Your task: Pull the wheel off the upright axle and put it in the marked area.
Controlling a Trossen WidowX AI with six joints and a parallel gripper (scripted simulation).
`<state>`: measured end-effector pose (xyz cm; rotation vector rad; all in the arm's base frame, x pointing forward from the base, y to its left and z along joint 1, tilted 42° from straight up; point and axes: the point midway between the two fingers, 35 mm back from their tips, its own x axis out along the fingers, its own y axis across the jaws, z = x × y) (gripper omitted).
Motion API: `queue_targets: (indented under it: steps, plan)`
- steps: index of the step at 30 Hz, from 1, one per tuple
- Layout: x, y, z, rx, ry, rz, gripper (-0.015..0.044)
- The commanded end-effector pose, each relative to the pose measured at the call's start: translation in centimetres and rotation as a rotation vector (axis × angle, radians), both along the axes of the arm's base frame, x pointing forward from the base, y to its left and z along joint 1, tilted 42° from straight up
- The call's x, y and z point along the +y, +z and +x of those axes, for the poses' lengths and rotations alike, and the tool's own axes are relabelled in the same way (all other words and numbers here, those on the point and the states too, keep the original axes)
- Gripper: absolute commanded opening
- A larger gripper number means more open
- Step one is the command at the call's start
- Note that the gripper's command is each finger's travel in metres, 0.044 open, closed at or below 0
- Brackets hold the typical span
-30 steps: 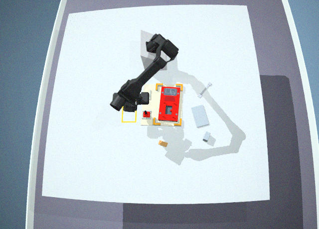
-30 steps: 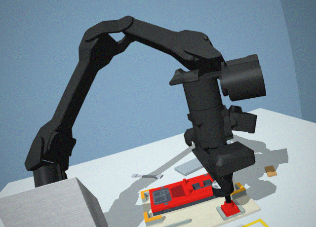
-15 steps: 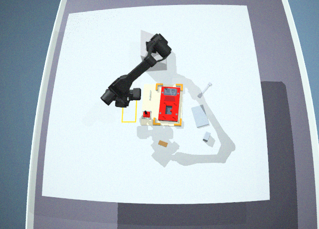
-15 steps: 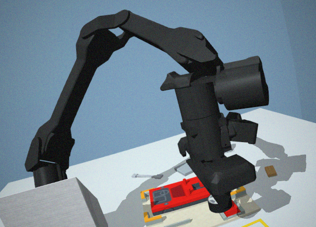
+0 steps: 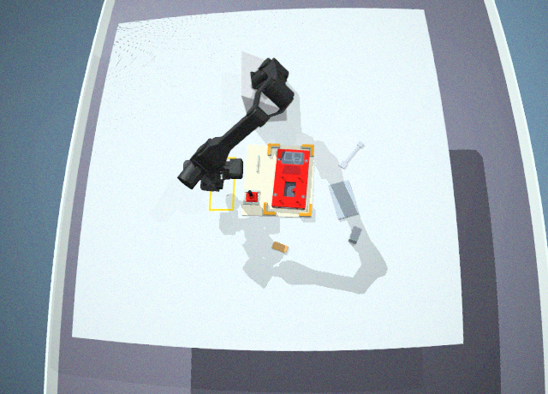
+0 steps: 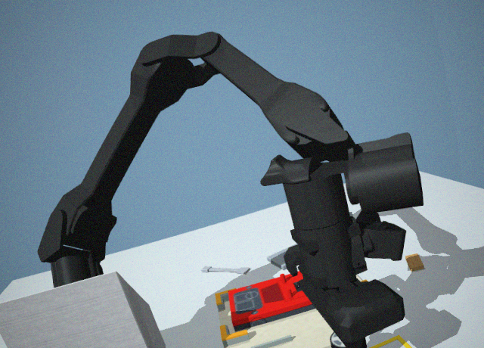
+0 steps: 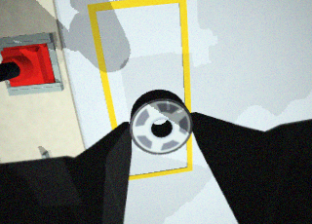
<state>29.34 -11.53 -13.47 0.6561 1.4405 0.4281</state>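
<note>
My gripper (image 7: 160,123) (image 5: 219,178) is shut on the wheel (image 7: 144,121), a black tyre with a grey spoked hub, seen end-on in the wrist view. It holds the wheel in the air above the yellow marked rectangle (image 7: 184,49) (image 5: 210,202) (image 6: 392,340), over the rectangle's near part. The upright black axle (image 7: 7,71) (image 5: 250,193) stands bare on its red base to the side, clear of the wheel. In the top view the arm hides the wheel. In the exterior view only the wheel's edge (image 6: 336,339) shows under the gripper.
A cream board (image 5: 256,159) with orange corners carries a red chassis (image 5: 289,179) (image 6: 269,295) beside the axle. A grey plate (image 5: 342,199), a white bar (image 5: 351,154), a small grey block (image 5: 354,235) and a tan block (image 5: 279,247) lie around. The arm stands on a grey block (image 6: 78,313).
</note>
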Motion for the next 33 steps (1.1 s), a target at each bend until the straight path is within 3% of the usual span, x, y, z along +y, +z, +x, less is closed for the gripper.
queue_targets:
  steps: [1,9,21,28,32,33]
  plan:
    - [2.3,-2.2,-0.1,0.012,0.000,0.014,0.0000]
    - [4.1,-4.0,0.0,0.012,0.001,0.017,0.0000]
    - [3.4,-3.4,-0.2,0.017,0.009,0.015,0.0300]
    - [-0.1,0.6,-0.7,0.012,0.001,0.014,0.0300]
    - [-0.2,0.8,-0.7,0.012,0.001,0.014,0.0300]
    - [0.1,0.4,-0.7,0.010,-0.009,0.016,0.0326]
